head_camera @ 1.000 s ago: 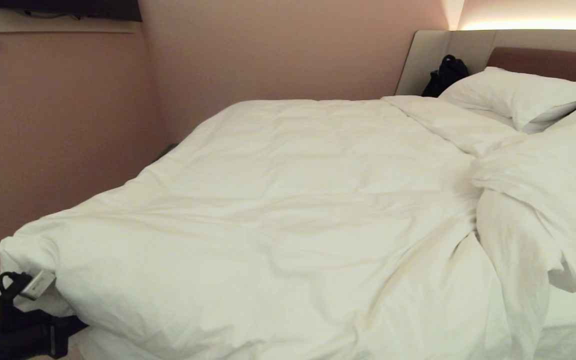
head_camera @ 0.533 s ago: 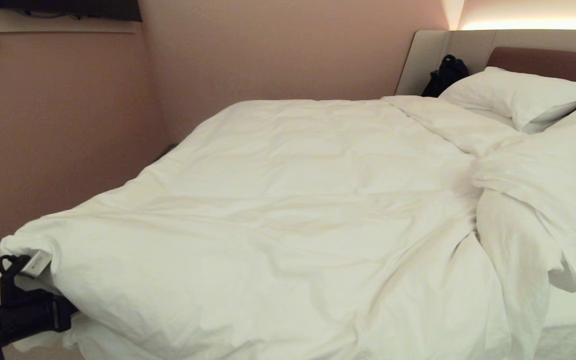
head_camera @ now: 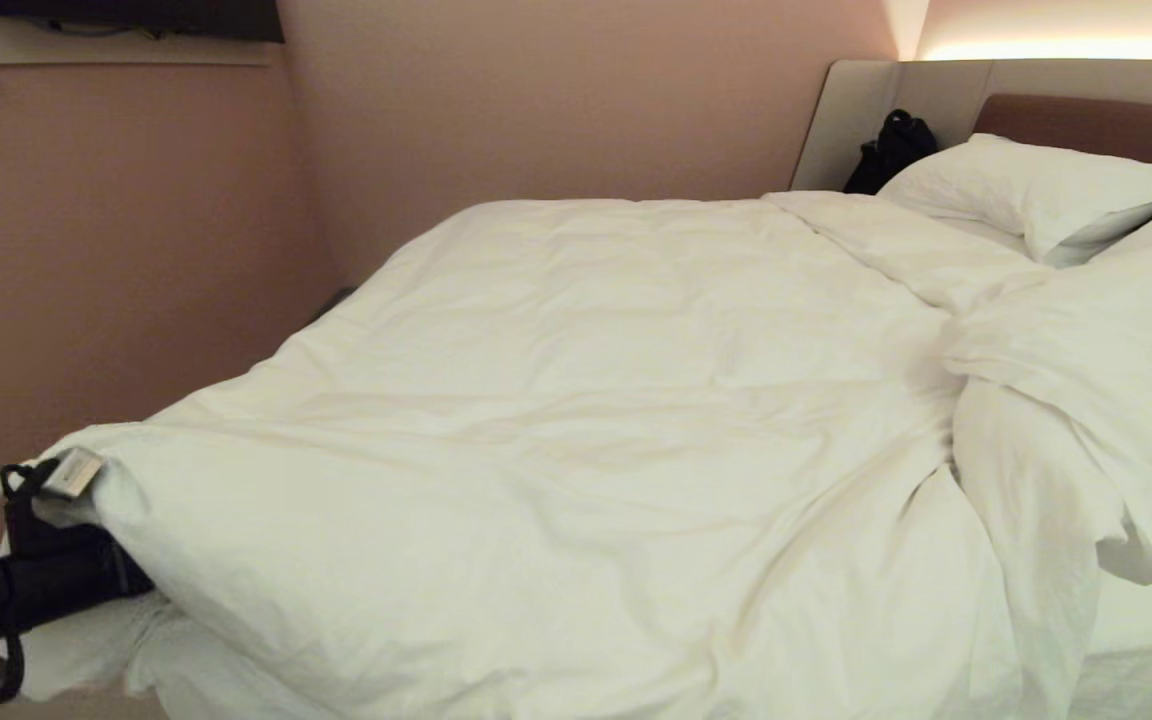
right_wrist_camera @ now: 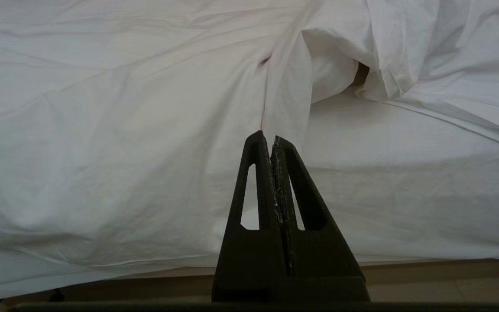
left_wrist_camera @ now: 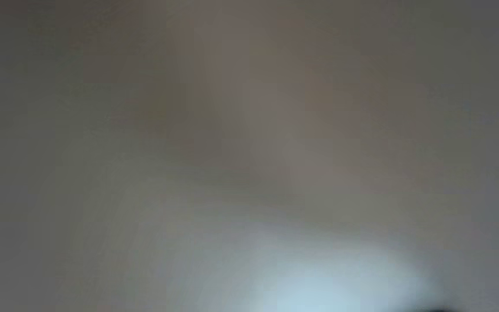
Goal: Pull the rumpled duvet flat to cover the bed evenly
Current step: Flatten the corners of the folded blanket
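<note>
One corner of the duvet (head_camera: pixel 536 430) sits at my left claw (head_camera: pixel 46 490), grip unreadable; the quilt runs rightward across the bed (head_camera: pixel 1136 620) to a bunched heap. My right claw (right_wrist_camera: pixel 272 143), pressed together, idles beside it.

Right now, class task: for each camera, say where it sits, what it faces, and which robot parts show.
Head view: up high, looks down over the duvet towards the pillows; left gripper shows at the duvet's corner.
Left wrist view: too blurred to tell.
Right wrist view: low beside the bed; right gripper shut, empty.
Shared: head and right wrist both show the duvet.
</note>
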`<state>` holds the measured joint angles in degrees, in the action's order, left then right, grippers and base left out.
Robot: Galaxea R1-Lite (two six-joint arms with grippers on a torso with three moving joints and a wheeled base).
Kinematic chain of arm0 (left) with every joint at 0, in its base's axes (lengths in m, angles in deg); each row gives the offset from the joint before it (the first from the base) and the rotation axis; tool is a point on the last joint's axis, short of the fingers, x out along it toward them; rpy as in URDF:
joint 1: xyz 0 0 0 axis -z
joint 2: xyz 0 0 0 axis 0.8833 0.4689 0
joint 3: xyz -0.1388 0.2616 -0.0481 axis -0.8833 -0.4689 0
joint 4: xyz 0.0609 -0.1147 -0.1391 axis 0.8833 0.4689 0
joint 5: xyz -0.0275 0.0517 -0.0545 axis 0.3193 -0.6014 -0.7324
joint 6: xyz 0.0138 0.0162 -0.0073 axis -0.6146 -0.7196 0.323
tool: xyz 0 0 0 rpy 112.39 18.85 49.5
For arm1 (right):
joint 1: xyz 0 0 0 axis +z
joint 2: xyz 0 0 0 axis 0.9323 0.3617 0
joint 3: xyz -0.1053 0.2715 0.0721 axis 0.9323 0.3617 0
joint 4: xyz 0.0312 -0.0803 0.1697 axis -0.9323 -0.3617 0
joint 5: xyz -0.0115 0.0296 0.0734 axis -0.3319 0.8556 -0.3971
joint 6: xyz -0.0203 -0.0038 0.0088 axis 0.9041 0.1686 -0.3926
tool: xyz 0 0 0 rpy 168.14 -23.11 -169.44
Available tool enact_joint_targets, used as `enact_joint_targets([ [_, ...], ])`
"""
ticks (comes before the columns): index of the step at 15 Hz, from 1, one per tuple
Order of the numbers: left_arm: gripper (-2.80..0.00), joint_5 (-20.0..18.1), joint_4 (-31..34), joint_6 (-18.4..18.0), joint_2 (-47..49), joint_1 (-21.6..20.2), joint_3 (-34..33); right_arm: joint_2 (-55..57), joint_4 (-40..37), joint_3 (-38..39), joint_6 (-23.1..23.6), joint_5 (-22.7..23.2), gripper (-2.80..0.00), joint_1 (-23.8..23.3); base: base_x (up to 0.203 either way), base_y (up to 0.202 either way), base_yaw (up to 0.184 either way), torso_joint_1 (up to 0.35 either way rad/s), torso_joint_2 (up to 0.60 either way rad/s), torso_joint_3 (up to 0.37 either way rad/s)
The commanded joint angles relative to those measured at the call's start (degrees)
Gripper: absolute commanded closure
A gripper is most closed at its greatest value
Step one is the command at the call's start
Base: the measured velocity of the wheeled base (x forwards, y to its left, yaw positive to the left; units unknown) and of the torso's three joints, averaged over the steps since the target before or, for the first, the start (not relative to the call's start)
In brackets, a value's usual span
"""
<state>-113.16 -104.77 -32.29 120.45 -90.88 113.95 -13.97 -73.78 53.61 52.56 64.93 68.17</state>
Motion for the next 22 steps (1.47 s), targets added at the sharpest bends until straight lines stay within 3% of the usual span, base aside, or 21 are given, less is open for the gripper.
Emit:
enact_joint_targets([
  [1,-2.80,0.0,-0.3,11.8,-2.0,2.5,6.1,0.1,0.0,0.0,0.0,0.0,0.00,0.0,0.000,0.000,0.000,0.000,0.00,0.000],
  [3,-2.80,0.4,-0.2,15.0,-2.0,5.2,8.6,0.1,-0.1,0.0,0.0,0.0,0.00,0.0,0.000,0.000,0.000,0.000,0.00,0.000],
  [6,-2.80,2.6,-0.3,15.5,0.7,8.7,9.2,0.1,0.0,0.0,0.0,0.0,0.00,0.0,0.000,0.000,0.000,0.000,0.00,0.000],
  [14,-2.80,7.5,0.5,19.9,8.3,11.8,19.4,0.1,0.0,0.0,0.0,0.0,0.00,0.0,0.000,0.000,0.000,0.000,0.00,0.000],
  [20,-2.80,12.2,3.3,17.8,11.1,12.2,20.1,0.1,0.0,0.0,0.0,0.0,0.00,0.0,0.000,0.000,0.000,0.000,0.00,0.000],
  [21,-2.80,14.5,4.1,15.9,11.6,13.0,20.4,0.1,0.0,0.0,0.0,0.0,0.00,0.0,0.000,0.000,0.000,0.000,0.00,0.000],
  [22,-2.80,19.1,4.3,13.2,12.3,14.1,20.5,0.1,0.0,0.0,0.0,0.0,0.00,0.0,0.000,0.000,0.000,0.000,0.00,0.000],
])
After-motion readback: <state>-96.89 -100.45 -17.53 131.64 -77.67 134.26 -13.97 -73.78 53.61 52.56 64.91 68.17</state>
